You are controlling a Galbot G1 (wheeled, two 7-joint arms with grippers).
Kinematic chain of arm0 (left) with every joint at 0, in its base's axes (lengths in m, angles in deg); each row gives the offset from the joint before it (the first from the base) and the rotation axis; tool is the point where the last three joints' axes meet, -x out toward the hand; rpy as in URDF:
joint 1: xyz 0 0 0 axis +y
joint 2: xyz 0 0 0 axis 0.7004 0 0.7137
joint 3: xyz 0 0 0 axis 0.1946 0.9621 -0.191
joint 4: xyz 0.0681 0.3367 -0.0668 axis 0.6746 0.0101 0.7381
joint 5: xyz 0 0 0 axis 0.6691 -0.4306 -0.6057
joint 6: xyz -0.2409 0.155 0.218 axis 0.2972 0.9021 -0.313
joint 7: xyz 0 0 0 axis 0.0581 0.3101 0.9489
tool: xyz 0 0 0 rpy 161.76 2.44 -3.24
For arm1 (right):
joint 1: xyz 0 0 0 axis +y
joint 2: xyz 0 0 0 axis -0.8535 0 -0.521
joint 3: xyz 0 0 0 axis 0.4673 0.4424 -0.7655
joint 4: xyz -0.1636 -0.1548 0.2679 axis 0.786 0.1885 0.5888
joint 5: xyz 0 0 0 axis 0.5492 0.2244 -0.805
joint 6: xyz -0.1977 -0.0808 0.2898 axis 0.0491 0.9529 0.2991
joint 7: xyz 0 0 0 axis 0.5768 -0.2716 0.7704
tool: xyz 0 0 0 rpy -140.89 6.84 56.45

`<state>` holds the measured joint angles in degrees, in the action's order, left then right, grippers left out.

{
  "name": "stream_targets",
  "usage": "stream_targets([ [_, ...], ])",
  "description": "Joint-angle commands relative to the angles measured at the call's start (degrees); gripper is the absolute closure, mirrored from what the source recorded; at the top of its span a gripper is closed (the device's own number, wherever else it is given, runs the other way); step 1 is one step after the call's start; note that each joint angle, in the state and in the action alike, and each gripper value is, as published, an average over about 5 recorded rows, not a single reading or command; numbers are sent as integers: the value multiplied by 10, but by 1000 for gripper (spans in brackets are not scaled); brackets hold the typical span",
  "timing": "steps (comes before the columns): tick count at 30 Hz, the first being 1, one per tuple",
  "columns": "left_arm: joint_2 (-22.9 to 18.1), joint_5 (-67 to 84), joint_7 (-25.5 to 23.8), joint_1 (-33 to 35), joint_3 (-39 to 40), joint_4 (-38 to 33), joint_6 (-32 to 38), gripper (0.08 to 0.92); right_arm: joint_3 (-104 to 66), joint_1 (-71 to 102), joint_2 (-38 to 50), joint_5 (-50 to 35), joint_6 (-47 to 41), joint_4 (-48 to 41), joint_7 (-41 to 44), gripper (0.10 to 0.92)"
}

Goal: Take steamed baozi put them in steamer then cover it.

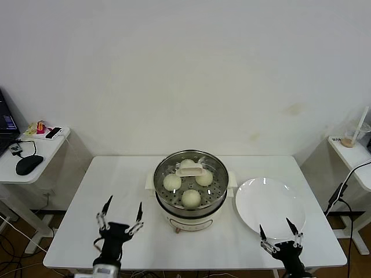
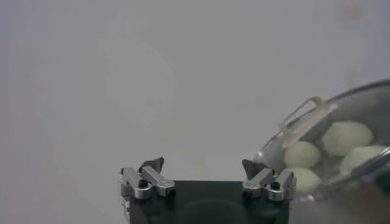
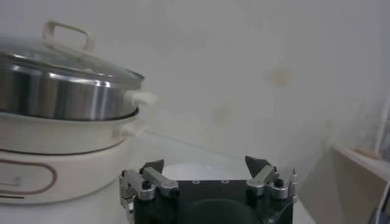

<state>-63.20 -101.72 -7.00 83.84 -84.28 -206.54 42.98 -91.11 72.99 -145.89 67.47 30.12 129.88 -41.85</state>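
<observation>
Head overhead, wrists low, sharing steamer

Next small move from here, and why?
Probably just to finish drawing both arms back. The baozi sit in the steamer, the cover is on, the plate is bare, and the left tool and right tool are open, holding nothing.

A plain white table is seen, with the steamer on its cream pot base parked mid-table toward the back, and a flat white plate laid just beside it on the right
</observation>
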Motion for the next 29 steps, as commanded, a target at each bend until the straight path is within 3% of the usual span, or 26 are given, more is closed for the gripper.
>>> stream_targets([
  [1, 2, 280, 16, 106, -60, 38, 112, 177, 17, 41, 28, -56, 12, 2, 5, 203],
  [15, -5, 259, -13, 132, -46, 25, 93, 177, 47, 64, 75, -97, -18, 11, -16, 203],
  [29, -15, 227, 14, 112, -68, 57, 65, 177, 68, 65, 84, -97, -55, 22, -59, 203],
])
